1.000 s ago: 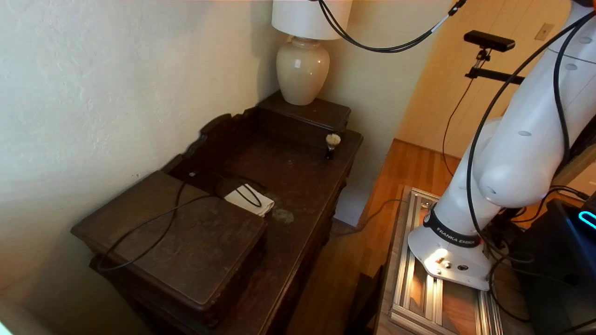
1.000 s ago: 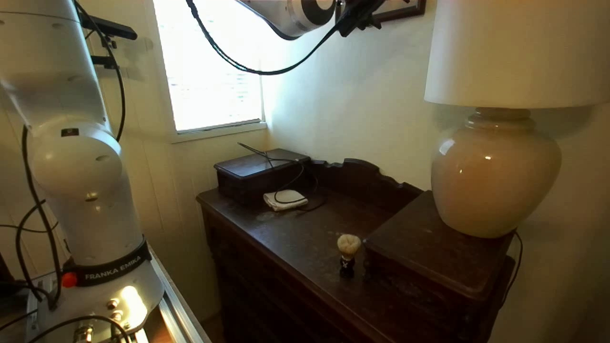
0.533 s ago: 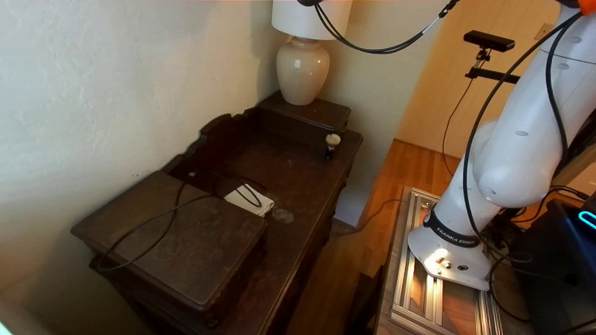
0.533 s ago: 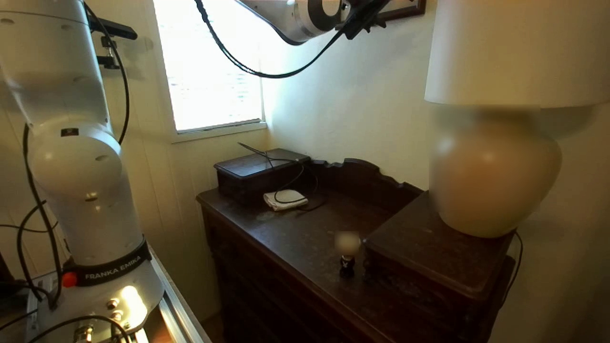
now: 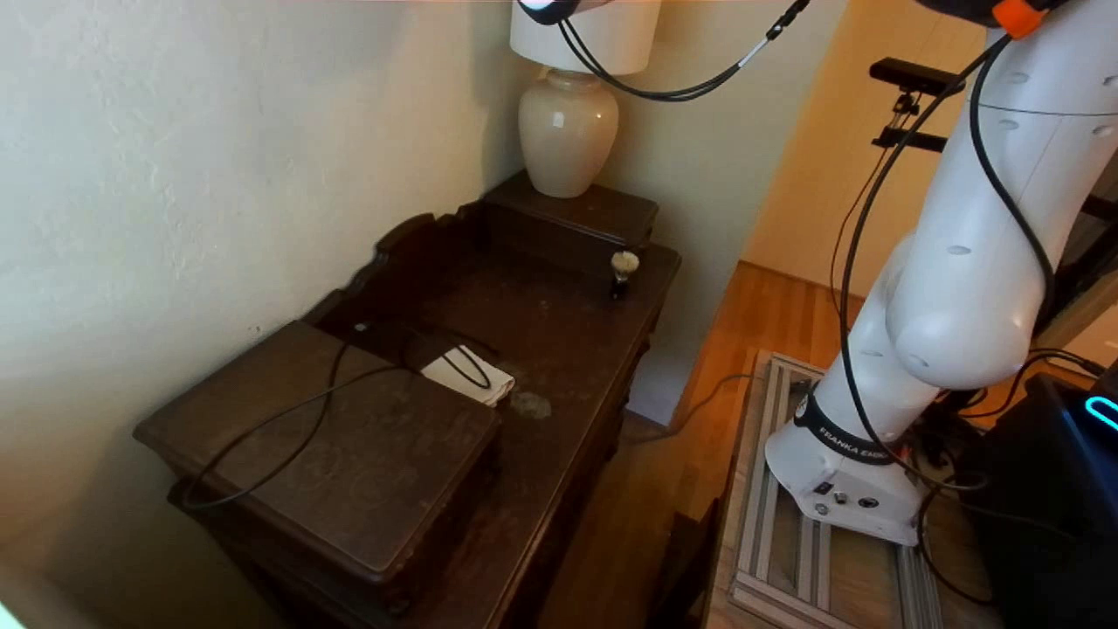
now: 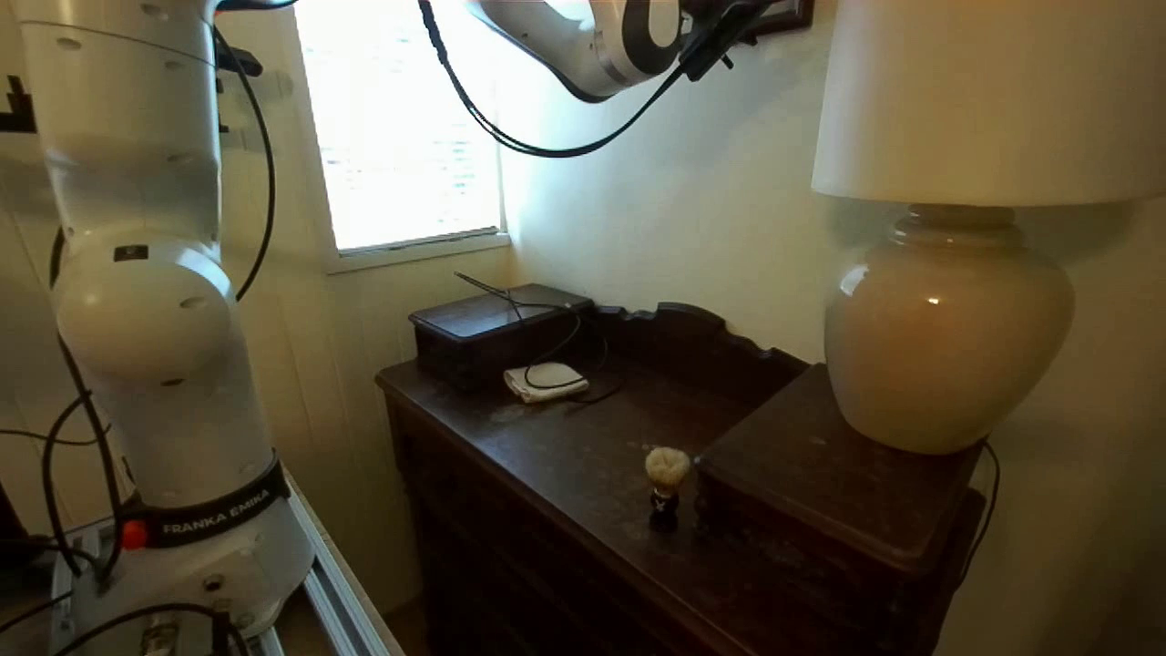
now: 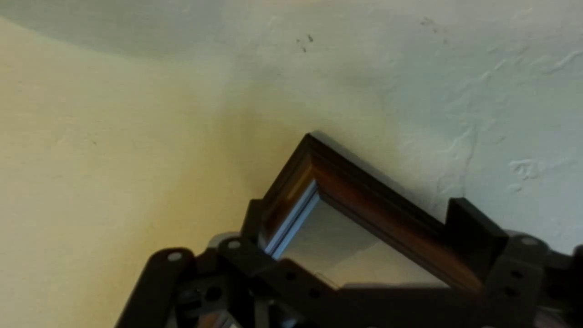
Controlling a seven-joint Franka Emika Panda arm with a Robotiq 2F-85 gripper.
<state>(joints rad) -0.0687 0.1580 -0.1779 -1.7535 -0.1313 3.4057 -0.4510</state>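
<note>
1. Wrist view: your gripper (image 7: 360, 221) runs off the bottom edge, its dark body blocking the lower part of the picture frame (image 7: 387, 214).
2. Touching that frame or not? You can't tell from here.
3. Both exterior views: the top edge chops off parts of your arm (image 6: 146, 310) and the lampshade (image 6: 984, 100).
4. There's the brush (image 6: 666, 487), the mark on its handle too small for you to read.
5. And the dresser (image 6: 583, 456), look, is cut short by the bottom edge in both those views.

Picture frame (image 7: 373, 205) facing gripper (image 7: 357, 218), clearance hard to judge, free air above dresser (image 6: 592, 456), lamp (image 6: 947, 337) blocking one end
</note>
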